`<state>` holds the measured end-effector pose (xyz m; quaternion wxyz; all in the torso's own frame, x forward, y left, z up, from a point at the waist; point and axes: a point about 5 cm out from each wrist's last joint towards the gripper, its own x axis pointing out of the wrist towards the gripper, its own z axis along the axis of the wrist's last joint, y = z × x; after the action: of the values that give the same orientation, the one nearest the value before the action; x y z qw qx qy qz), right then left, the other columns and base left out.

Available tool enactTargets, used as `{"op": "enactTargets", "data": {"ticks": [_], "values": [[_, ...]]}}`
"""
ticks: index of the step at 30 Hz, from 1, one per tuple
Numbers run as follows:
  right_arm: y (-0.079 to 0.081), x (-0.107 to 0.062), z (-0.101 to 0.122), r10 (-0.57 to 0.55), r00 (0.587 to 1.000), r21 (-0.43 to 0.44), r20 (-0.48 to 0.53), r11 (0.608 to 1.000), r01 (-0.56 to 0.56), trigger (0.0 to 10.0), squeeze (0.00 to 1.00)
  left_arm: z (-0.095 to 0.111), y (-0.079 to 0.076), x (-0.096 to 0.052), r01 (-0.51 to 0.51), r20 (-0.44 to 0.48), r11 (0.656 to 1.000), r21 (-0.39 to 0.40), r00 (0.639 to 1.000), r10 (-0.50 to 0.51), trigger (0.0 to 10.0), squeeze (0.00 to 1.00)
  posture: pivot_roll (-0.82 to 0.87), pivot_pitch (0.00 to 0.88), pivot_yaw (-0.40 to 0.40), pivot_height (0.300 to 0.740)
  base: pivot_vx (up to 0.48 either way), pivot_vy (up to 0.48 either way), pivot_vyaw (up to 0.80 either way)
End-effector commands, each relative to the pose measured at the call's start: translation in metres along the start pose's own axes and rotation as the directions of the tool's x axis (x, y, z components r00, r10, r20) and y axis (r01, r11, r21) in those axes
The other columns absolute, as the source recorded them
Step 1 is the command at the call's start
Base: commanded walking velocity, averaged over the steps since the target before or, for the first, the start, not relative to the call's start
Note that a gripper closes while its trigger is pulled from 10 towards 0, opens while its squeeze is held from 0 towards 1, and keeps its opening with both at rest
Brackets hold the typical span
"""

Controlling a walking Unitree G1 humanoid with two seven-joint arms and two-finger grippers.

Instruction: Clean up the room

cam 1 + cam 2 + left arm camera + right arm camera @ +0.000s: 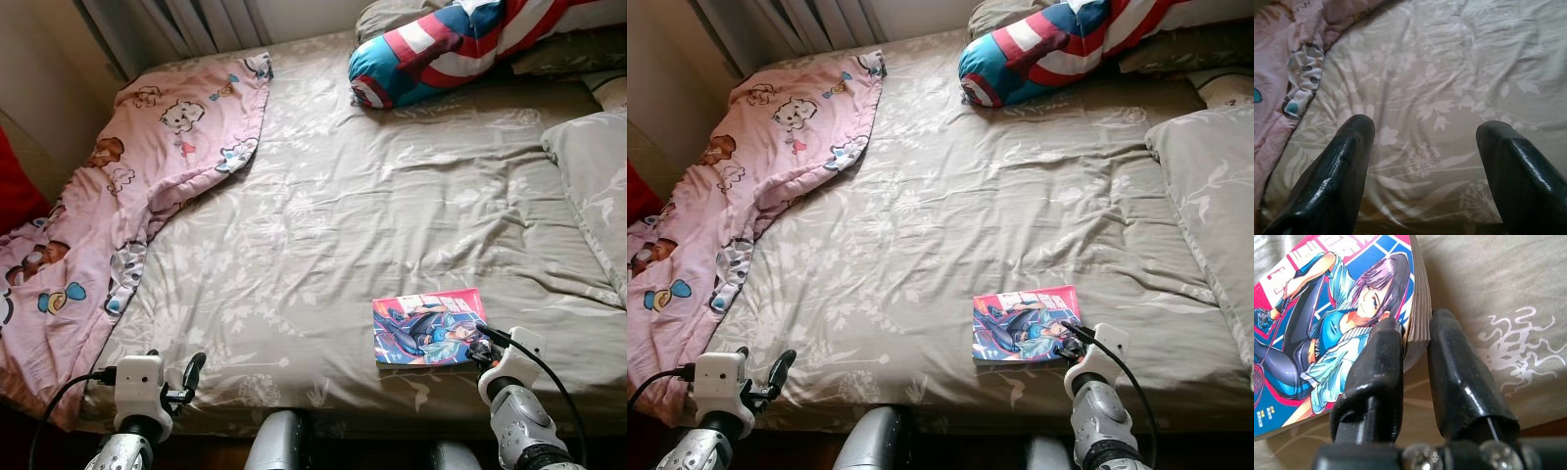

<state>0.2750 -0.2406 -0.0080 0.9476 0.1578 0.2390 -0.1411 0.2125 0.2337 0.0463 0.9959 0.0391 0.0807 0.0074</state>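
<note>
Comic book (pixel 429 327) lies flat near the bed's (pixel 323 245) front edge, on the floral sheet. Right pincer (pixel 1414 340) clamps its corner, one finger on the cover. Left pincer (pixel 1422 142) hovers spread wide beside the pink blanket (pixel 137 186).

Bed (pixel 392 215) in floral taupe sheet, grey curtain (pixel 176 24) behind, soft daylight

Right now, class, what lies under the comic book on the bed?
The comic book lies on the beige floral bedsheet; the right gripper pinches its corner. The sheet directly beneath is hidden.
</note>
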Motion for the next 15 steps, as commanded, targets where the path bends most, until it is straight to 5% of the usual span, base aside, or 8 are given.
{"op": "enactTargets", "data": {"ticks": [1,3,5,8,9,10,15], "values": [[0.001,-0.001,-0.004,-0.005,1.000,-0.011,-0.007,1.000,0.005,10.0,1.00,-0.004,0.009,-0.006,-0.022,-0.032,1.000,0.015,0.999,0.023,10.0,0.00,0.03,0.215,0.192,0.651,0.000,0.000,0.00],[0.000,0.000,0.002,-0.024,0.999,-0.052,0.022,0.998,0.025,10.0,1.00,-0.003,0.009,-0.006,-0.026,-0.033,1.000,0.013,0.999,0.026,10.0,0.00,0.03,0.215,0.192,0.651,0.000,0.000,0.00],[0.000,0.002,0.010,-0.031,0.998,-0.081,0.054,0.996,0.035,10.0,0.57,-0.003,0.008,-0.006,-0.028,-0.034,1.000,0.009,0.999,0.029,10.0,0.00,0.02,0.215,0.191,0.651,0.000,0.000,0.00],[0.000,0.003,0.020,-0.046,0.994,-0.072,0.095,0.996,0.053,10.0,0.51,-0.003,0.008,-0.006,-0.032,-0.036,0.999,0.005,0.999,0.032,10.0,0.00,0.02,0.215,0.190,0.651,0.000,0.000,0.00],[0.000,0.004,0.022,-0.050,0.993,-0.071,0.104,0.996,0.058,10.0,0.31,-0.004,0.008,-0.006,-0.033,-0.036,0.999,0.003,0.999,0.033,10.0,0.00,0.02,0.212,0.187,0.651,0.000,0.000,0.00],[0.001,0.005,0.025,-0.056,0.992,-0.074,0.112,0.995,0.064,10.0,0.00,-0.004,0.007,-0.005,-0.035,-0.037,0.999,0.000,0.999,0.035,10.0,0.00,0.02,0.210,0.185,0.651,0.000,0.000,0.00],[0.003,0.004,0.021,-0.063,0.993,-0.116,0.105,0.990,0.075,10.0,0.00,-0.005,0.005,-0.002,-0.043,-0.038,0.999,-0.006,0.998,0.042,10.0,0.00,0.01,0.192,0.173,0.651,0.000,0.000,0.00]]}}
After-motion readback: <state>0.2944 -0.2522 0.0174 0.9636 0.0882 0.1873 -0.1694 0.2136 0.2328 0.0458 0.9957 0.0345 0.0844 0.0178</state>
